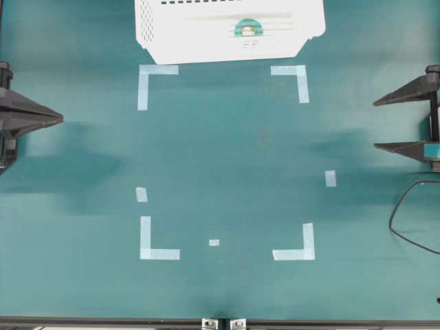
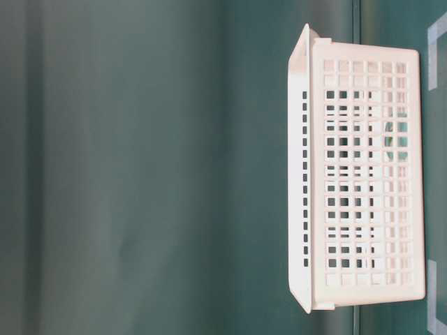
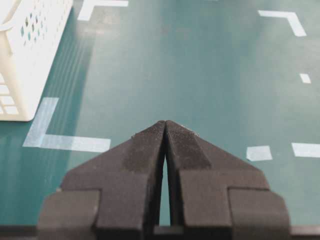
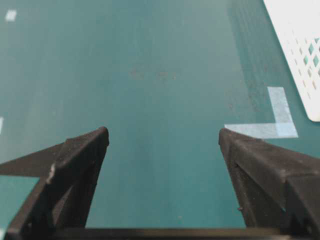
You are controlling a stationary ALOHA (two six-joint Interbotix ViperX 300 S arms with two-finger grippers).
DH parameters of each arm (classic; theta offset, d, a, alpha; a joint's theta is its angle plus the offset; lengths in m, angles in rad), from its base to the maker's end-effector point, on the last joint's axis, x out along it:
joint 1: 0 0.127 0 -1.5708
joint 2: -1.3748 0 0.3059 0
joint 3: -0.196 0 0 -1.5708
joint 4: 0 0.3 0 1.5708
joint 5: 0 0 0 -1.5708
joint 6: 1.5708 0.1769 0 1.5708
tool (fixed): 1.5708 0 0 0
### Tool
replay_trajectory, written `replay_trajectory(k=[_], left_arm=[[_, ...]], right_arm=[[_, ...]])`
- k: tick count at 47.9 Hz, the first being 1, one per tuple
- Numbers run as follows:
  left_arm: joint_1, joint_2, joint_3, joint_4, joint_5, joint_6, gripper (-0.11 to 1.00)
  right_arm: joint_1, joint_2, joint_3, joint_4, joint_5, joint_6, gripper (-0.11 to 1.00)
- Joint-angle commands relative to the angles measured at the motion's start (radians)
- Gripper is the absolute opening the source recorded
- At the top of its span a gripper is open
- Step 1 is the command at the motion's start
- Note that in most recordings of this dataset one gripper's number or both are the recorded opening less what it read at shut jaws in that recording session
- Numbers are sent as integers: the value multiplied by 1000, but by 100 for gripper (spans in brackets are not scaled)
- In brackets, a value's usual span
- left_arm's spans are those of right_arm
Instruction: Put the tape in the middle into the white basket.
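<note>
Left jaws (image 3: 165, 125) pressed together, right jaws (image 4: 164, 135) spread wide, both empty.

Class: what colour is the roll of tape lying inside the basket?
Light teal ring-shaped tape roll, tan core; overhead view shows it best.

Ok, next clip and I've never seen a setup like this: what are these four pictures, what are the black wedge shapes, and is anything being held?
Two robot arms face each other across a teal table. One picture looks straight down on it, one looks across the table at table height, and two come from cameras on the arms' wrists. The black wedges are each arm's gripper. The left gripper is shut on nothing; the right gripper is open and empty. At the table's far edge stands a large white slotted plastic basket, with a small light-teal ring-shaped roll of tape lying inside it. The pale blue L-shaped corner marks and small strips are flat tape stuck on the table.
</note>
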Motion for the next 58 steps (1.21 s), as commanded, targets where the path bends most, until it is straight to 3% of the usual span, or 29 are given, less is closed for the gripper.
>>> replay_trajectory(k=[1,7,58], left_arm=[[5,8,-12,2,-6,-2,-11],[5,9,-12,2,-6,-2,-11],[5,8,-11,2,-6,-2,-11]], right_arm=[[3,5,-8,-41,6,6,94],[3,3,-8,-75,11,9,94],[3,-64,-15,-81,17,8,94]])
